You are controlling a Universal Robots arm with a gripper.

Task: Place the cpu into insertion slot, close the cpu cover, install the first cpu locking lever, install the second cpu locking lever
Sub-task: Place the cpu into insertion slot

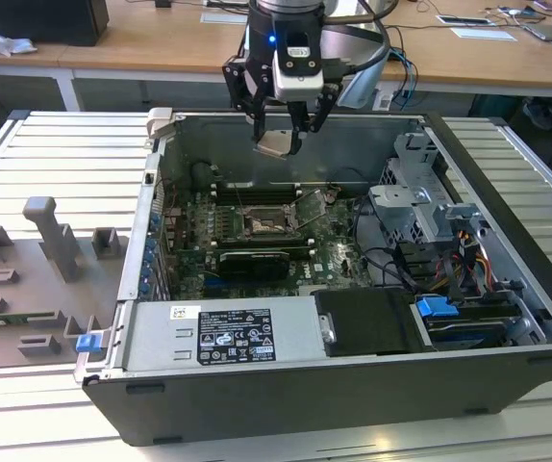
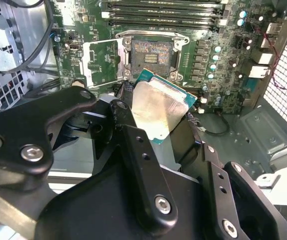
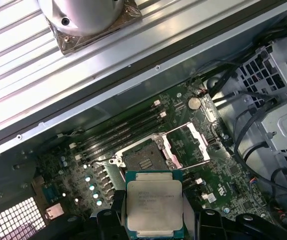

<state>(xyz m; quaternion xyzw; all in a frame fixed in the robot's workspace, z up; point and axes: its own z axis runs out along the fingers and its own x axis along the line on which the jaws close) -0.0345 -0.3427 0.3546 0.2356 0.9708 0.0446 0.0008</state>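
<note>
Silvery cpu is hanging tilted, clamped in the pincer high above the slot toward the case's far edge, risking slipping or landing skewed and bending contacts.

We find the square silvery-beige cpu between the jaws of the black gripper, high above the square metal-rimmed insertion slot in the green motherboard. The thin silvery cpu cover stands raised at the slot's side, toward the exterior view's right.
</note>
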